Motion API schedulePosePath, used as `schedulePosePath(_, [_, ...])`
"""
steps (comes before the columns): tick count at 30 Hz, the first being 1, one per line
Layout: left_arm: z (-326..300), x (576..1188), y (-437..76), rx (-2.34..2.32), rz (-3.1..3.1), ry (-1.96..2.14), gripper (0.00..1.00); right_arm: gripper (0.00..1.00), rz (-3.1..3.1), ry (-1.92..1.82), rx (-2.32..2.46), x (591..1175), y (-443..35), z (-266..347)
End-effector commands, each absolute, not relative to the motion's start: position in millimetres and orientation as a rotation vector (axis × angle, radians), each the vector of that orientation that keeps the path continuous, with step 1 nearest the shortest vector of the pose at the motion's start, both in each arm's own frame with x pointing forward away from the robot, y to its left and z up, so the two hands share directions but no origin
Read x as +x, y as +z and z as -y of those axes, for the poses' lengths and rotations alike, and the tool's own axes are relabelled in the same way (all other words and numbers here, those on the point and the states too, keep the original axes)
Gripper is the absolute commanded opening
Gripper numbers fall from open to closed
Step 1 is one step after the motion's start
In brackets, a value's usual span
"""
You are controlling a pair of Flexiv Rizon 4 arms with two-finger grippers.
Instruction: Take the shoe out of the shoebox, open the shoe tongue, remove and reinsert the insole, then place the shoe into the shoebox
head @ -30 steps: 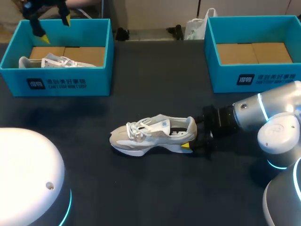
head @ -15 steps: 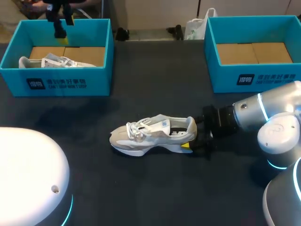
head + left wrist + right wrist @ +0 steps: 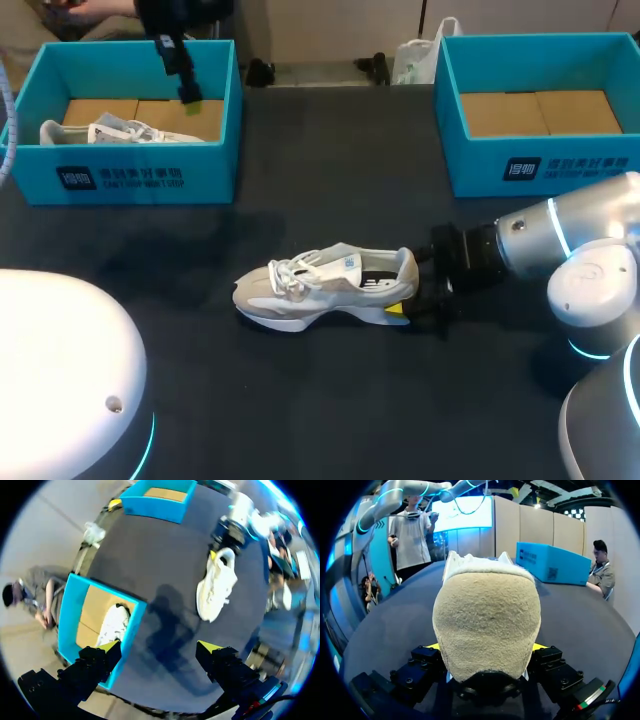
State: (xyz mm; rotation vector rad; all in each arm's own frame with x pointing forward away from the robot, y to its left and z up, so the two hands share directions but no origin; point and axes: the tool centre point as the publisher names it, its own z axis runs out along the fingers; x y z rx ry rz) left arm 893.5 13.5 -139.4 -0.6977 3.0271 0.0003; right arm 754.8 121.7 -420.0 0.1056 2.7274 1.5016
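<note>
On the dark table (image 3: 330,400), the shoe (image 3: 320,285) is clamped at its heel by the right gripper (image 3: 405,290); the left gripper (image 3: 159,646) is held spread above the shoebox (image 3: 140,175).

You have a cream-and-white shoe (image 3: 325,285) with a beige heel on a near-black table (image 3: 330,180). The left box (image 3: 212,165) and right box (image 3: 470,165) are teal with tan floors and black print. The second shoe (image 3: 110,132) is white. Your left gripper (image 3: 157,647) and right gripper (image 3: 485,650) are black, tipped yellow; the right arm (image 3: 530,240) is silver, ringed cyan.
</note>
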Motion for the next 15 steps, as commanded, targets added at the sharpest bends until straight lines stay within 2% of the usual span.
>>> schedulePosePath(1, [1.6, 889.4, -142.3, -1.146, -2.917, -0.041, 1.00, 0.00, -2.731, 1.496, 0.106, 754.6, -423.1, -126.8])
schedulePosePath(15, [55.9, 852.1, -153.7, -1.621, -2.674, -0.065, 1.00, 0.00, -2.731, 1.496, 0.106, 754.6, -423.1, -126.8])
